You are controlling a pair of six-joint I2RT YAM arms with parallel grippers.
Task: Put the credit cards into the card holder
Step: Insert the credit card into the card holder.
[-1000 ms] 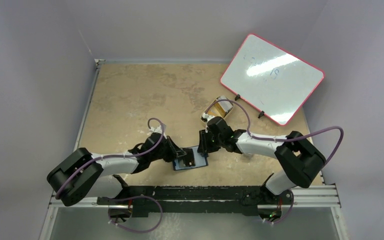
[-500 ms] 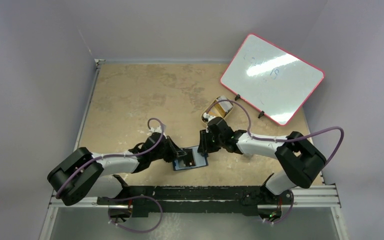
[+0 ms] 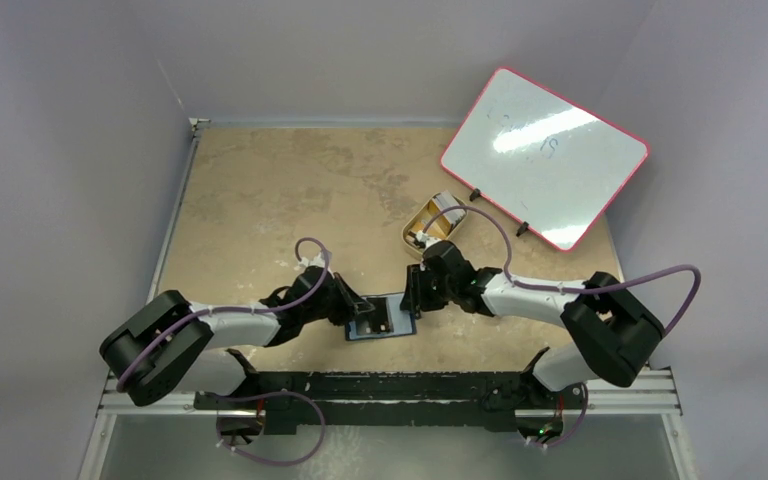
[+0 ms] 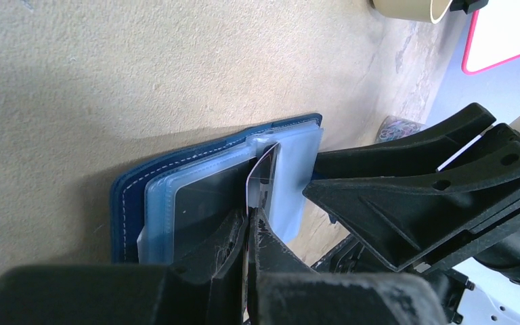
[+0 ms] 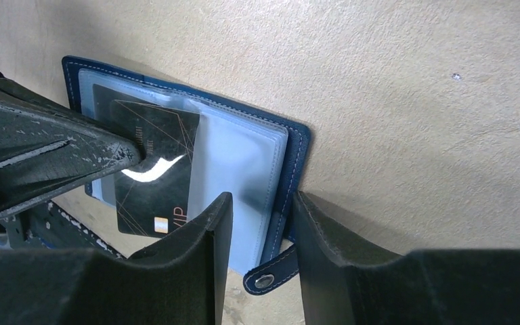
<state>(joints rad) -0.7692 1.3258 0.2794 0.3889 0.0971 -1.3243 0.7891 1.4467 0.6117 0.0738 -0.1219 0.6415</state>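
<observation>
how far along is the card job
Done: card holder lies open. In hand: left gripper pinches a black card at its clear sleeves, not seated; right gripper straddles the holder's edge, jaws apart. Left: slide it in, then whatever sits in the tan tray.

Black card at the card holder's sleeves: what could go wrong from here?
The black card, pinched in the left fingers, meets the clear sleeves at an angle; it may skid over rather than enter a slot. The right fingers straddle the card holder's edge unclamped, so a push could slide it.
</observation>
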